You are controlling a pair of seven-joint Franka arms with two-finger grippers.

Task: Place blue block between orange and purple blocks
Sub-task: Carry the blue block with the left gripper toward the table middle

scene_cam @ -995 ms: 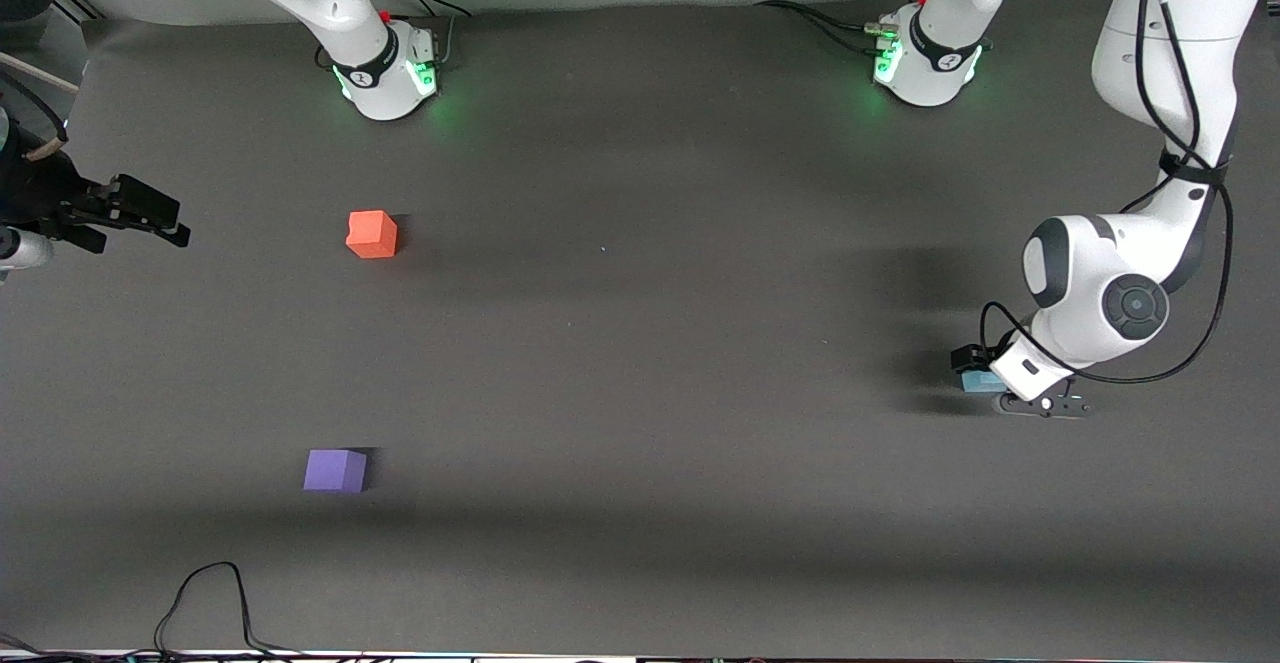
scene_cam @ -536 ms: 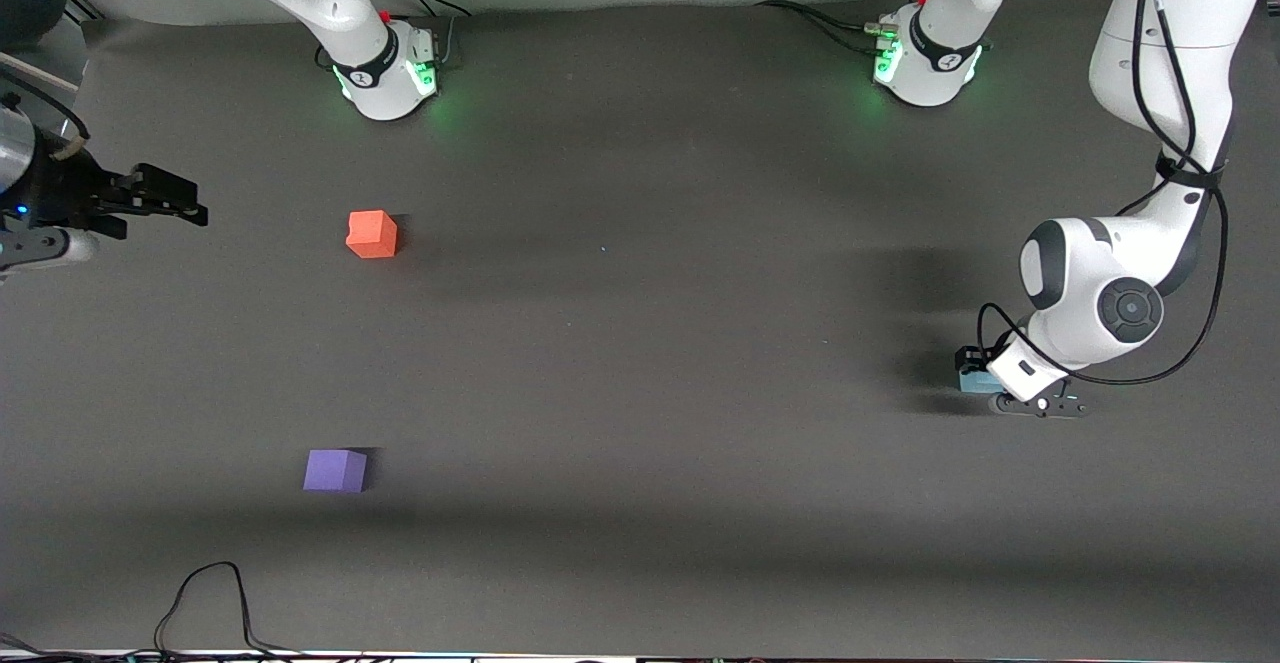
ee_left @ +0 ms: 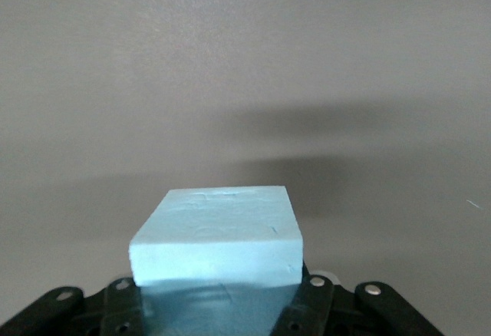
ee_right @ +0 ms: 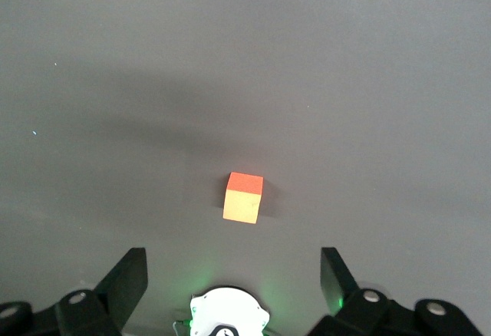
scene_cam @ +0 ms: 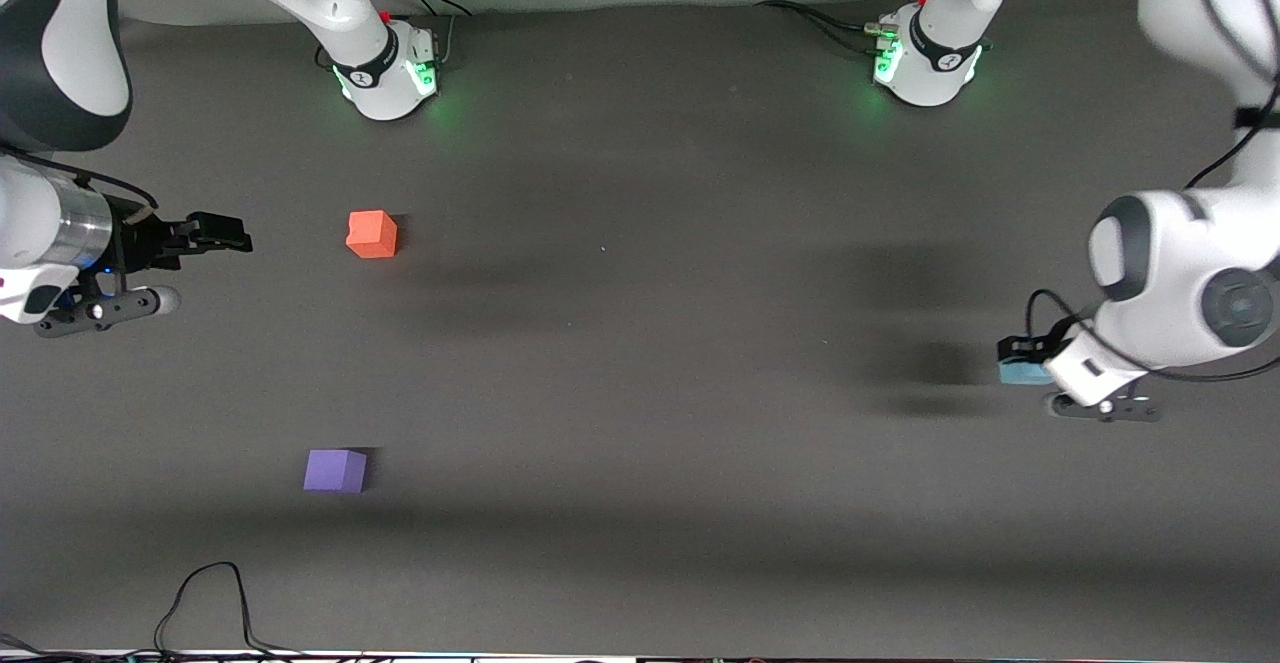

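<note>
The light blue block [scene_cam: 1018,374] hangs above the dark mat at the left arm's end of the table, with my left gripper [scene_cam: 1022,367] shut on it. In the left wrist view the blue block [ee_left: 219,236] fills the space between the black jaws of the left gripper [ee_left: 222,309]. The orange block [scene_cam: 371,234] and the purple block [scene_cam: 335,470] rest on the mat toward the right arm's end, the purple one nearer the front camera. My right gripper [scene_cam: 228,233] hovers open beside the orange block [ee_right: 243,197], apart from it. Nothing sits inside the right gripper [ee_right: 232,265].
Both arm bases [scene_cam: 385,73] [scene_cam: 925,63] glow green along the table's back edge. A black cable [scene_cam: 210,593] loops at the front edge. Bare dark mat [scene_cam: 640,363] stretches between the blocks and the left arm's end.
My left gripper shut on the blue block, lifted it off the mat and drifted toward the left arm's end. The right gripper slid closer to the orange block.
</note>
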